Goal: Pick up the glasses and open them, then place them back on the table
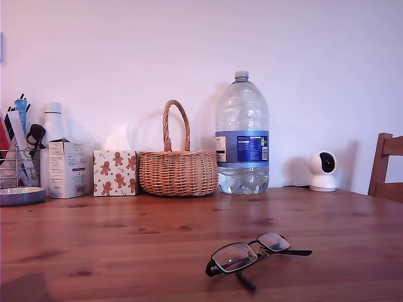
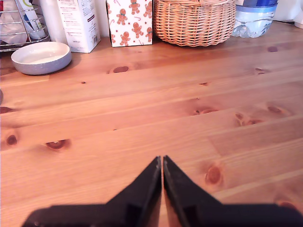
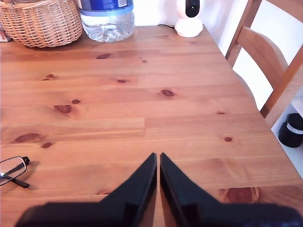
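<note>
The glasses [image 1: 252, 253] lie on the table [image 1: 126, 245] near its front edge in the exterior view, lenses up, with one temple arm pointing forward and the other out toward the exterior view's right. One lens and a temple tip of the glasses [image 3: 12, 171] show at the picture's border in the second wrist view. My first gripper [image 2: 162, 160] is shut above bare wood with nothing between its fingers. Shut too, my second gripper [image 3: 157, 156] hovers over the table [image 3: 189, 127], well apart from the glasses. Neither arm appears in the exterior view.
Along the back stand a wicker basket [image 1: 178, 168], a large water bottle [image 1: 242, 135], a gingerbread-print box [image 1: 115, 173], a white carton [image 1: 69, 168], a wire rack [image 1: 19, 165] and a grey dish [image 2: 41, 56]. A small white camera [image 1: 323, 170] and a wooden chair [image 3: 265, 61] sit at the exterior view's right.
</note>
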`<state>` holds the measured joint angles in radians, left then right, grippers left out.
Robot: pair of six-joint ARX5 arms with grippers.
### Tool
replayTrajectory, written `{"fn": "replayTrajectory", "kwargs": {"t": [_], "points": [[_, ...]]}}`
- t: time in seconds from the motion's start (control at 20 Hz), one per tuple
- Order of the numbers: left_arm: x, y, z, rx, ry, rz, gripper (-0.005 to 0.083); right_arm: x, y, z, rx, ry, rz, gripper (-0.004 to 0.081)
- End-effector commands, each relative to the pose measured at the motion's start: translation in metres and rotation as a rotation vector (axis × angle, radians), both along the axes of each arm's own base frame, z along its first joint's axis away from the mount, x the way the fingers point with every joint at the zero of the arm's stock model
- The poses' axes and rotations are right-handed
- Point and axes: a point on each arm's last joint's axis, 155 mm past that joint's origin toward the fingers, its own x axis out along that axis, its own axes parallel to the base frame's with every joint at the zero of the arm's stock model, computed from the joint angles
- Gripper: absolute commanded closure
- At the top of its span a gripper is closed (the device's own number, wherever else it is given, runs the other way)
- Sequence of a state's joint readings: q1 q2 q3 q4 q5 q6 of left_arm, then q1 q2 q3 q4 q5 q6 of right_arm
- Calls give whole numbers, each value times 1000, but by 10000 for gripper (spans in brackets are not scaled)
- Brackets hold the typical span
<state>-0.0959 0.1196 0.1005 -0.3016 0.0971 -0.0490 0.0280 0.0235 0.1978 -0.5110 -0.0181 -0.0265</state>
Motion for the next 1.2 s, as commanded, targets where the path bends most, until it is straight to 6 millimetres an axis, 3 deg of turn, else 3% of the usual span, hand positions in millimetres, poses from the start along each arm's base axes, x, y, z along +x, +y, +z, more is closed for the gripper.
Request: {"fn": "replayTrajectory", "kwargs": {"t": [0.0, 0.25, 0.45, 0.7, 1.15], "points": [[0, -25, 20, -49, -84, -132, 795, 8, 7, 15, 16, -79, 35, 782], [0, -25, 21, -49, -87, -133, 795, 8, 7, 15, 16, -80, 35, 782], [-2, -41, 39, -174, -124, -191, 795, 8, 8, 16, 26, -83, 35, 782], [-17, -74, 58, -256, -161, -369, 795, 6, 35, 27, 236, -99, 130, 783], [-43, -124, 58, -270, -91, -595, 795, -16, 98, 26, 295, -43, 429, 783]]}}
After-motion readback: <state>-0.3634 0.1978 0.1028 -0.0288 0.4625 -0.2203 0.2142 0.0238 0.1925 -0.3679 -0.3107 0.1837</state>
